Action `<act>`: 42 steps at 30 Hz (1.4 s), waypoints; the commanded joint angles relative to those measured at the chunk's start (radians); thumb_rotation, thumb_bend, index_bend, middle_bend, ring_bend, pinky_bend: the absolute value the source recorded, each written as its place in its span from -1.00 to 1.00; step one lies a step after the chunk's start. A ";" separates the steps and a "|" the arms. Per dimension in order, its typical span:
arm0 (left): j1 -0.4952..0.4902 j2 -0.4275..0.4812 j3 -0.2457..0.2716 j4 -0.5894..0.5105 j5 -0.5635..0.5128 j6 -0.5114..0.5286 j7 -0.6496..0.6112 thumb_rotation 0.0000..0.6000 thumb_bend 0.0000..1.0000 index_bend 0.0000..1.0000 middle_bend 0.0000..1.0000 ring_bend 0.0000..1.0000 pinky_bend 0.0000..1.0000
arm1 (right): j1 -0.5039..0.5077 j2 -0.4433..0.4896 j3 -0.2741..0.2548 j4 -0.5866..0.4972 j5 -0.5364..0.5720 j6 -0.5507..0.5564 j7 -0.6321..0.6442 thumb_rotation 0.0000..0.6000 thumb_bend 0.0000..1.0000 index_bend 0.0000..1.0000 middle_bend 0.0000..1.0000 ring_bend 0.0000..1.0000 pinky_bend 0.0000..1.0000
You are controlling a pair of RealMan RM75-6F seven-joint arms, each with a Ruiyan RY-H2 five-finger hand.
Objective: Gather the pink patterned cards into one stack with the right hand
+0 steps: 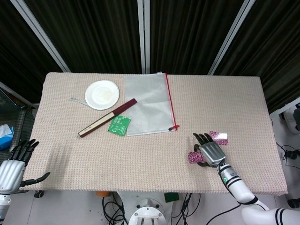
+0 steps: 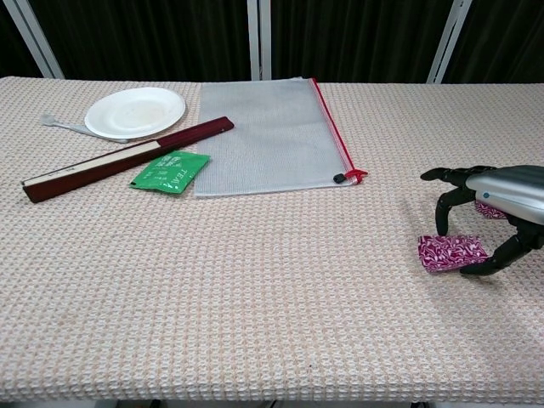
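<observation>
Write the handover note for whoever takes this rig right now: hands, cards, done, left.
Right hand: arched over the near pink card, fingertips at its edges; the card looks partly lifted or bent, but a firm hold is not clear.
Left hand: off the table's near left corner, fingers spread, holding nothing.
Second pink card: flat on the table just beyond the right hand, apart from the first.
Done: the hand is at the first card.
Left: secure that card, bring it onto the second one, make one stack.
</observation>
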 commanded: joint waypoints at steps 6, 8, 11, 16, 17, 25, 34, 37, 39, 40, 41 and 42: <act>0.000 -0.001 0.000 0.004 0.001 0.001 -0.005 -0.05 -0.81 -0.87 -0.93 -1.00 -0.77 | -0.024 0.049 0.048 0.011 0.034 0.043 0.093 1.00 -0.10 0.01 -1.00 -1.00 -1.00; 0.000 -0.002 0.001 0.007 0.002 0.001 -0.007 -0.04 -0.81 -0.87 -0.93 -1.00 -0.77 | -0.029 0.053 0.060 0.034 0.058 0.041 0.117 1.00 -0.10 0.01 -1.00 -1.00 -1.00; 0.000 -0.003 0.002 0.011 0.001 -0.003 -0.010 -0.04 -0.81 -0.87 -0.93 -1.00 -0.77 | -0.033 0.054 0.074 0.076 0.101 0.035 0.130 1.00 -0.10 0.01 -1.00 -1.00 -1.00; -0.002 -0.006 0.002 0.013 0.002 -0.006 -0.012 -0.04 -0.81 -0.87 -0.93 -1.00 -0.77 | -0.031 0.039 0.094 0.130 0.158 0.018 0.137 1.00 -0.10 0.01 -1.00 -1.00 -1.00; -0.002 -0.006 0.002 0.013 0.002 -0.007 -0.010 -0.05 -0.81 -0.87 -0.93 -1.00 -0.77 | -0.029 0.035 0.096 0.141 0.166 0.014 0.134 1.00 -0.10 0.01 -1.00 -1.00 -1.00; -0.006 -0.001 0.001 0.002 0.002 -0.010 -0.001 -0.04 -0.81 -0.87 -0.93 -1.00 -0.77 | -0.014 -0.020 0.109 0.205 0.213 0.011 0.084 1.00 -0.12 -0.01 -1.00 -1.00 -1.00; -0.003 0.001 0.001 0.002 -0.002 -0.009 -0.003 -0.04 -0.81 -0.87 -0.93 -1.00 -0.77 | 0.003 -0.045 0.122 0.226 0.244 0.002 0.050 1.00 -0.13 -0.05 -1.00 -1.00 -1.00; -0.003 0.000 0.002 0.005 -0.002 -0.010 -0.005 -0.04 -0.81 -0.87 -0.93 -1.00 -0.77 | 0.004 -0.045 0.124 0.227 0.250 0.003 0.045 1.00 -0.13 -0.05 -1.00 -1.00 -1.00; -0.003 -0.001 0.002 0.006 -0.002 -0.011 -0.005 -0.03 -0.81 -0.87 -0.93 -1.00 -0.77 | 0.004 -0.046 0.124 0.231 0.254 0.003 0.043 1.00 -0.13 -0.06 -1.00 -1.00 -1.00; -0.003 -0.002 0.003 0.007 -0.002 -0.011 -0.005 -0.03 -0.81 -0.87 -0.93 -1.00 -0.77 | 0.004 -0.046 0.124 0.232 0.255 0.002 0.042 1.00 -0.13 -0.06 -1.00 -1.00 -1.00; -0.002 -0.002 0.003 0.007 -0.002 -0.010 -0.005 -0.03 -0.81 -0.87 -0.93 -1.00 -0.77 | 0.005 -0.046 0.123 0.234 0.258 -0.001 0.040 1.00 -0.13 -0.07 -1.00 -1.00 -1.00; -0.002 -0.002 0.003 0.008 -0.002 -0.010 -0.005 -0.02 -0.81 -0.87 -0.93 -1.00 -0.77 | 0.006 -0.047 0.123 0.235 0.260 -0.002 0.039 1.00 -0.14 -0.09 -1.00 -1.00 -1.00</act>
